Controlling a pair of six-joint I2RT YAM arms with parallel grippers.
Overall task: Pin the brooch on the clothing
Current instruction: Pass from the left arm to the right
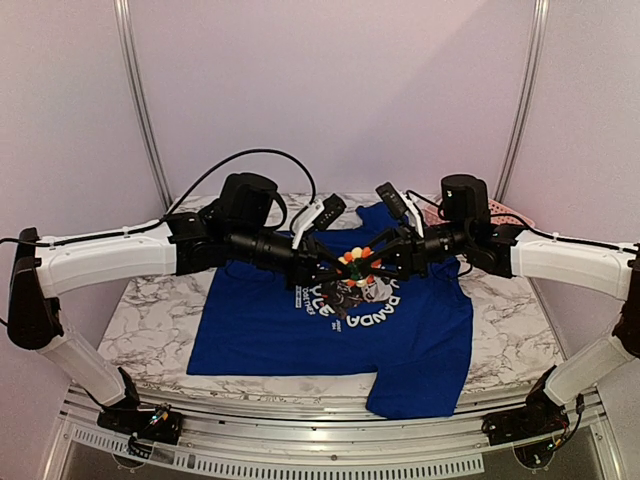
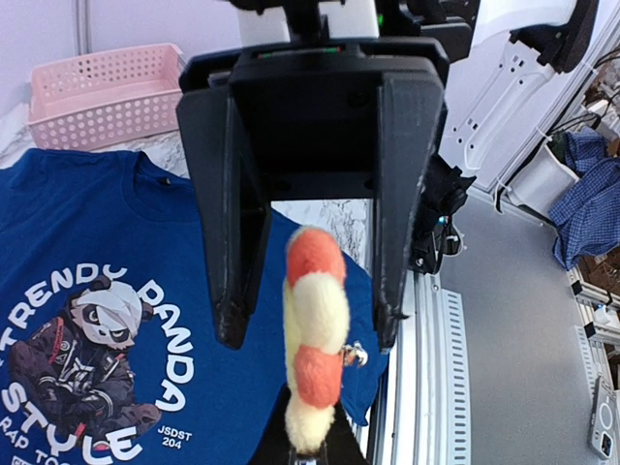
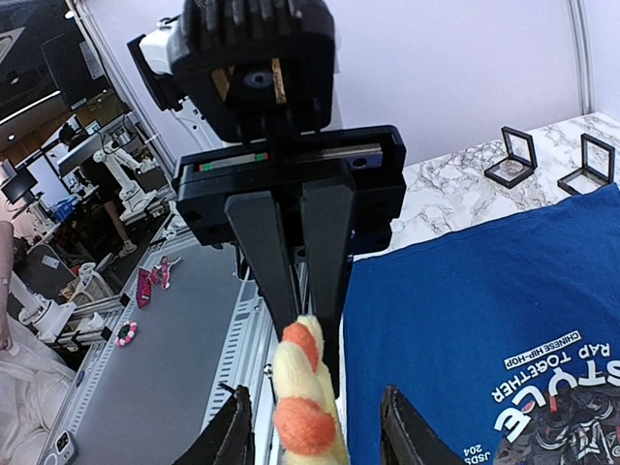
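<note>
Left gripper point(image 1: 335, 265) clamped tight on the brooch point(image 1: 352, 262), mid-frame above the blue panda T-shirt point(image 1: 300, 340). Right gripper point(image 1: 372, 262) straddles it with jaws apart, and whether it touches is hard to tell. The left fingertips are partly hidden by the brooch in its own wrist view.

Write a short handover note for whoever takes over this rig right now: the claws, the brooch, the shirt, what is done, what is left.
Left claw: shut on the brooch, holding it in the air over the T-shirt.
Right claw: open, straddling the brooch, not gripping it.
T-shirt: lying flat, print up.
Done: brooch picked up.
Left: pin it onto the T-shirt.
</note>
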